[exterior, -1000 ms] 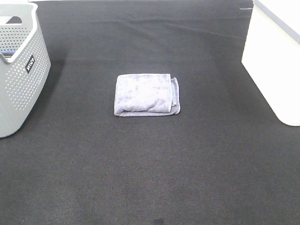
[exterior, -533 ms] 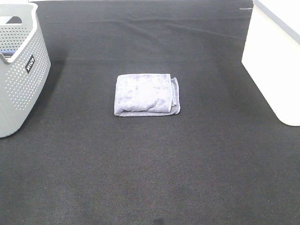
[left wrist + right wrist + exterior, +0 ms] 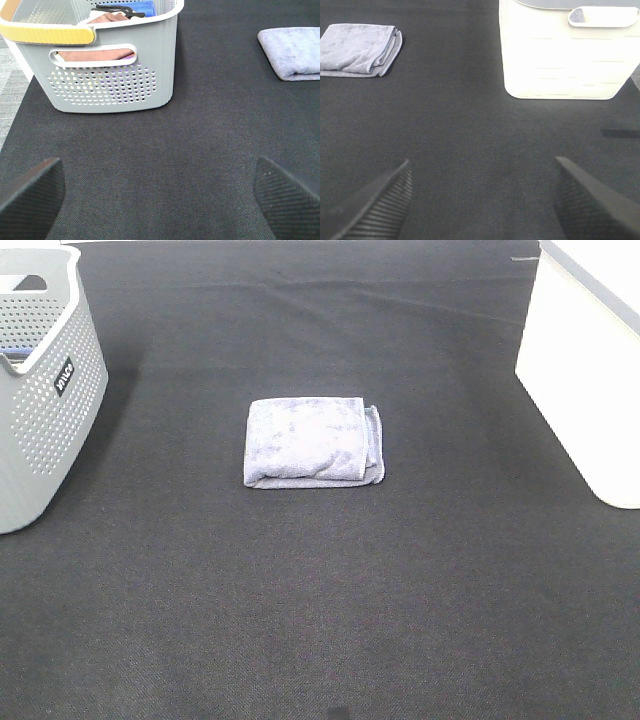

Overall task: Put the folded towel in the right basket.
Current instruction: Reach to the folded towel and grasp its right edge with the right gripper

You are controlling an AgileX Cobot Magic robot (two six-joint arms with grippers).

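Note:
A folded lavender-grey towel (image 3: 313, 441) lies flat on the black mat in the middle of the table. It also shows in the left wrist view (image 3: 294, 52) and the right wrist view (image 3: 360, 50). The white right basket (image 3: 590, 370) stands at the right edge; the right wrist view shows its side and handle slot (image 3: 565, 55). Neither arm shows in the high view. My left gripper (image 3: 157, 192) is open and empty, well short of the towel. My right gripper (image 3: 485, 200) is open and empty, with the towel and white basket ahead of it.
A grey perforated basket (image 3: 40, 390) stands at the left edge. In the left wrist view (image 3: 100, 65) it holds a brown cloth, a blue item and a black hanger, and has a yellow rim handle. A bare floor strip lies beyond the mat's left edge (image 3: 12, 85).

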